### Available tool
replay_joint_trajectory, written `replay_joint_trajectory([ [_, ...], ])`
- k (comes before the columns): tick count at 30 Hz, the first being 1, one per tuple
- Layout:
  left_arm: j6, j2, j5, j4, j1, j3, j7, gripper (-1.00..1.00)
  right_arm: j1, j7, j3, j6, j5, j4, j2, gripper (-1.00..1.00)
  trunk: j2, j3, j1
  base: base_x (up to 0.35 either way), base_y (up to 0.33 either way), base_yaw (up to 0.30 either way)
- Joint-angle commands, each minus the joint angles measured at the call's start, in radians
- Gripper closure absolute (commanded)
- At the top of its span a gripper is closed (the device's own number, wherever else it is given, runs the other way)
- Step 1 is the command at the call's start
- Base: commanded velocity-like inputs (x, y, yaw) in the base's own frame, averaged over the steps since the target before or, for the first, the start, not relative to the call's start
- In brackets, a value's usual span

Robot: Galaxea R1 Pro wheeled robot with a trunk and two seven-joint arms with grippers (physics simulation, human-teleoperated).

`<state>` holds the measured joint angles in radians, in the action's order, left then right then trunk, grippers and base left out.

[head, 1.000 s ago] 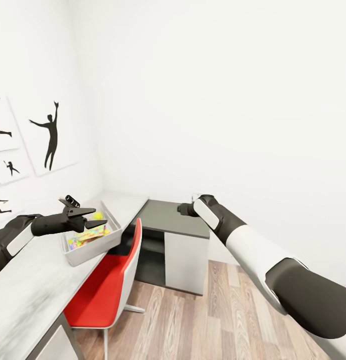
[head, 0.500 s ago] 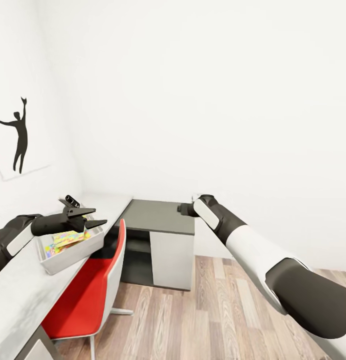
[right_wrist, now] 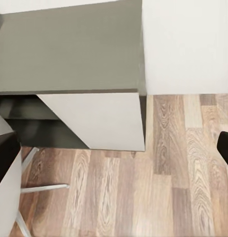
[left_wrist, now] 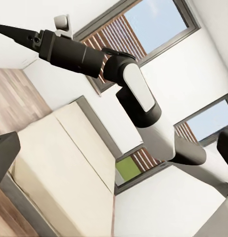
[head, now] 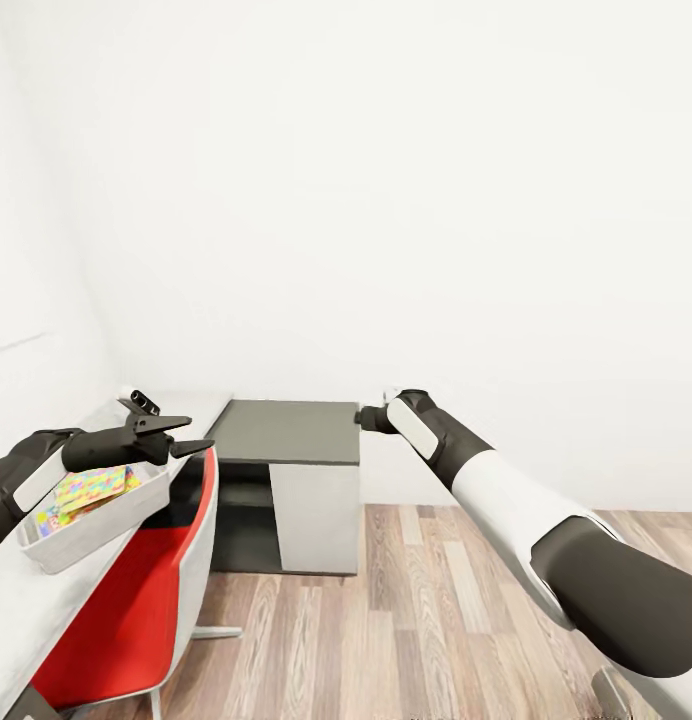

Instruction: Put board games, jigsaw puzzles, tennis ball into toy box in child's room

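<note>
Running along the left wall, the tabletop [head: 21, 600] ends where a lower dark grey cabinet [head: 286, 432] fills the corner, and a red chair [head: 136, 610] sits tucked at its edge, leaving wood-plank floor [head: 436, 610] open to the right. The toy box [head: 86, 535] rests near the tabletop's front edge with a jigsaw puzzle [head: 91, 487] lying inside, directly below the left hand [head: 191, 436], whose fingers are spread and hold nothing. The right hand [head: 360, 417] hangs over the cabinet's right edge, well apart from the box, its fingers wide in the right wrist view.
</note>
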<state>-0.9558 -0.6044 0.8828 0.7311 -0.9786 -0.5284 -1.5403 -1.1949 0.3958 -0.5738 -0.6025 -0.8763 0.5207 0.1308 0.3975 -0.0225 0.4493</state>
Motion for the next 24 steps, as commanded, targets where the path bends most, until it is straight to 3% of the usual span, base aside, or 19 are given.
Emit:
replay_joint_trajectory([
  [1,-0.011,-0.001,0.002,0.0,-0.002,-0.005,-0.006,-1.0,-0.002,0.009,-0.006,0.0,-0.01,0.001,0.0,-1.0,0.002,-0.003,0.001,0.0,0.0,-0.229],
  [24,-0.011,0.0,0.001,0.0,-0.002,0.0,0.029,-1.0,-0.002,0.009,-0.007,0.0,-0.01,0.001,0.0,-1.0,0.002,-0.024,0.001,0.0,0.0,-0.228],
])
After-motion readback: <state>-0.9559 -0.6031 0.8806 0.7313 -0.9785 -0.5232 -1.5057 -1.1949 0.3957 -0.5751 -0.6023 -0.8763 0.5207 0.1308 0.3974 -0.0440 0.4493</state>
